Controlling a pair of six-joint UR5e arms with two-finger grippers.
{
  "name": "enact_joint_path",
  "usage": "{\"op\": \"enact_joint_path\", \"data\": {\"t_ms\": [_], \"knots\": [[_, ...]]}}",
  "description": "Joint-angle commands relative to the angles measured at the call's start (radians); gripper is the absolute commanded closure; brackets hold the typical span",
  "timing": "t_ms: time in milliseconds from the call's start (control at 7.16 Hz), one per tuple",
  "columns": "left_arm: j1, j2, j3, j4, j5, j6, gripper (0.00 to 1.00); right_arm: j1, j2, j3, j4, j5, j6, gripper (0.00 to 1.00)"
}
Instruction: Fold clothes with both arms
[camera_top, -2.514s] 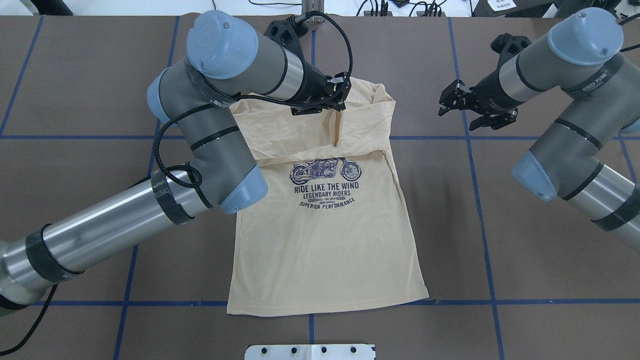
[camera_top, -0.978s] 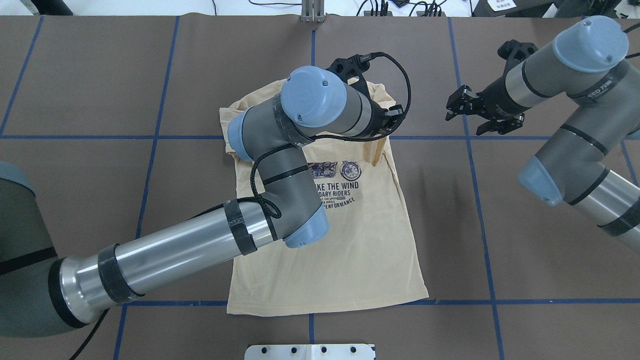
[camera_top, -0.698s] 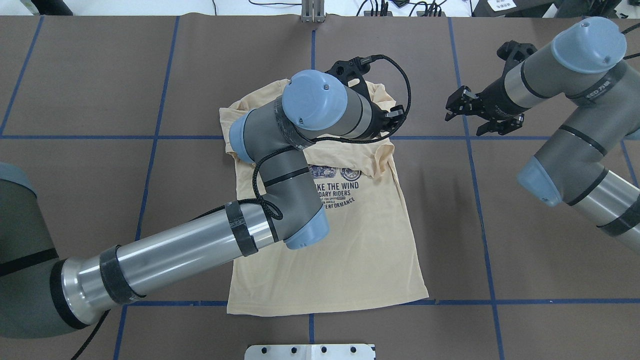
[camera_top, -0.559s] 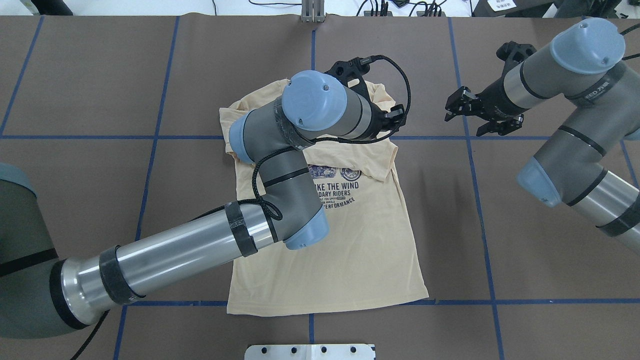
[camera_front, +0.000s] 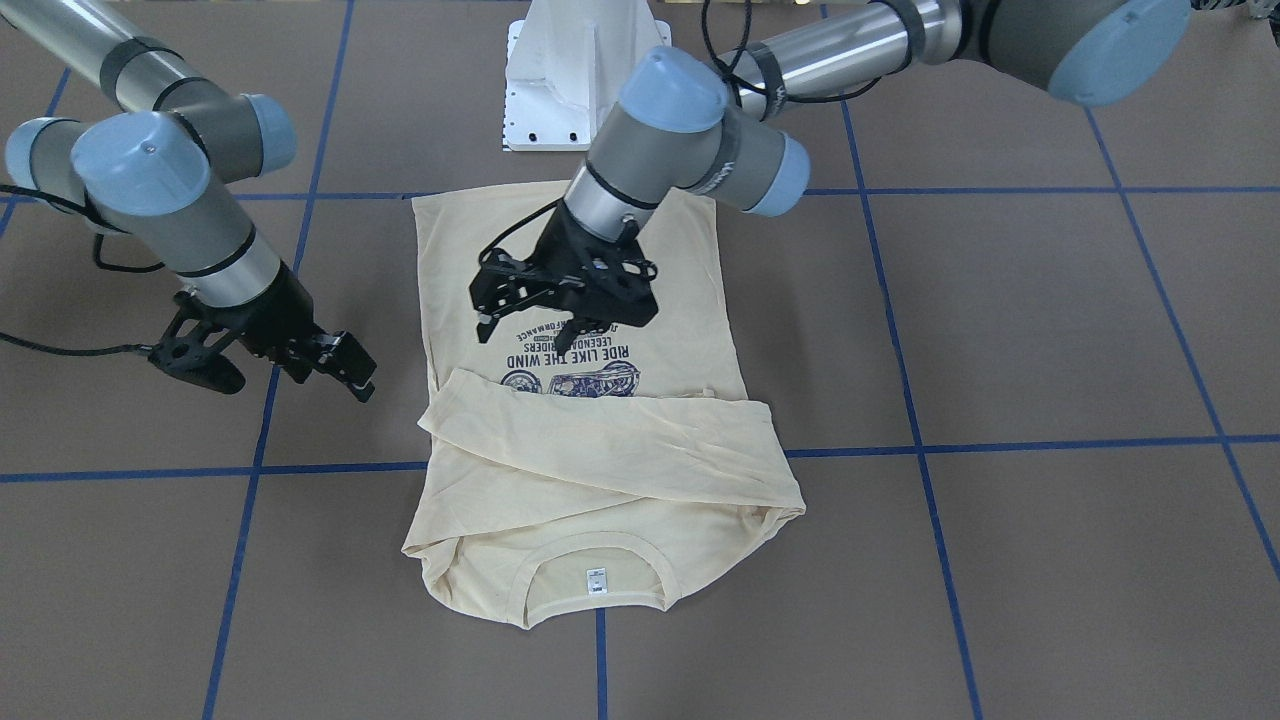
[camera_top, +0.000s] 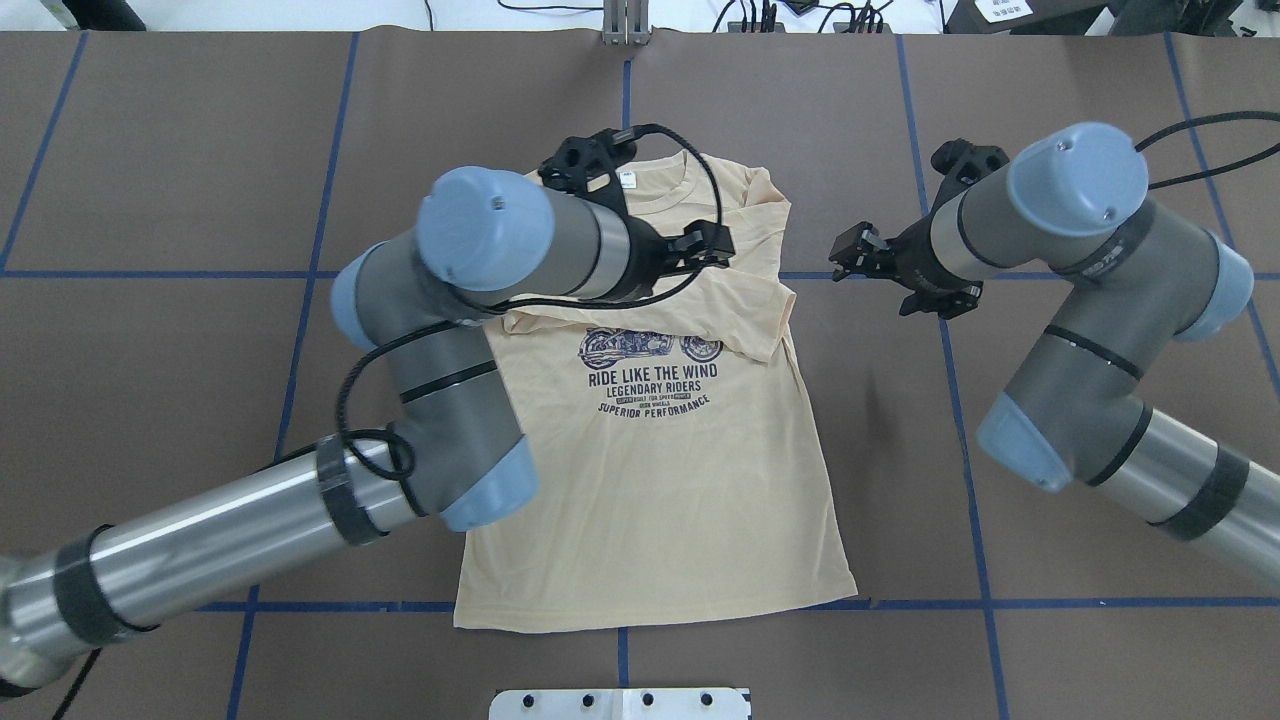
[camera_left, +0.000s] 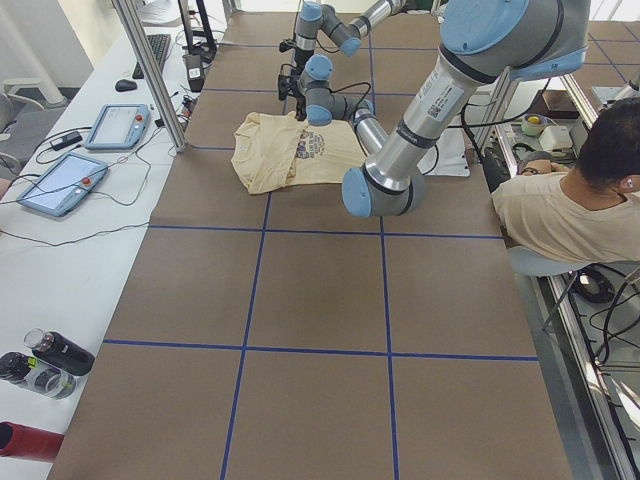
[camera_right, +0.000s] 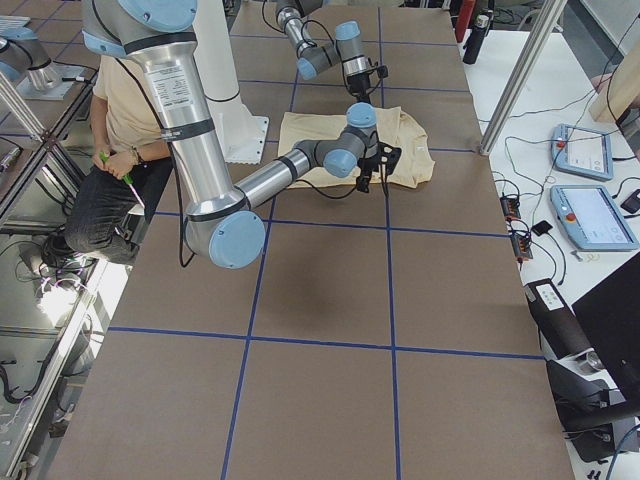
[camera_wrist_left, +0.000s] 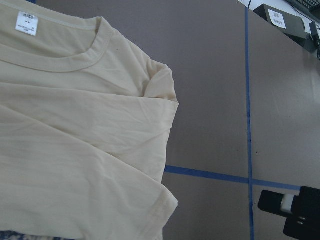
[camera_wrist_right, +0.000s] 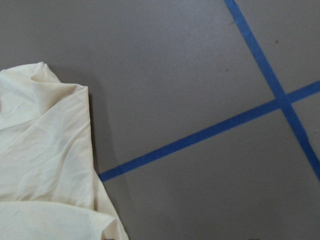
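The cream-yellow T-shirt (camera_top: 650, 480) lies flat on the brown table, print up, its neck (camera_front: 595, 580) on the side away from the robot. A sleeve (camera_front: 600, 440) lies folded across the chest just above the motorcycle print (camera_top: 650, 345). My left gripper (camera_front: 525, 325) hovers open and empty over the print, also seen from overhead (camera_top: 715, 248). My right gripper (camera_top: 880, 278) is open and empty above bare table, just off the shirt's right shoulder (camera_wrist_right: 45, 150). The left wrist view shows the neck label (camera_wrist_left: 26, 23) and the folded sleeve edge (camera_wrist_left: 160, 165).
Blue tape lines (camera_top: 1000, 603) grid the brown table cover. The white pedestal base (camera_front: 580, 80) stands at the robot's side. A seated person (camera_left: 560, 200) is behind the robot. Tablets (camera_left: 60, 180) and bottles (camera_left: 50, 350) lie on the side bench.
My left gripper carried the sleeve rightward across the chest, let it go, and drew back left. The sleeve now lies flat. My right arm swung in closer to the shirt's shoulder.
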Motion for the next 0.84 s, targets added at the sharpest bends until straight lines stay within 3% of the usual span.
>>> {"op": "enact_joint_path", "data": {"t_ms": [0,279,698], "knots": [[-0.020,0.188,-0.201,0.023,-0.002,0.000,0.06,-0.179,-0.099,0.130,-0.003,-0.158,0.147,0.08],[-0.019,0.199,-0.228,0.068,-0.083,0.002,0.06,-0.325,-0.174,0.177,-0.003,-0.278,0.265,0.09],[-0.020,0.265,-0.274,0.074,-0.082,0.000,0.06,-0.413,-0.244,0.235,0.001,-0.296,0.417,0.11]]}}
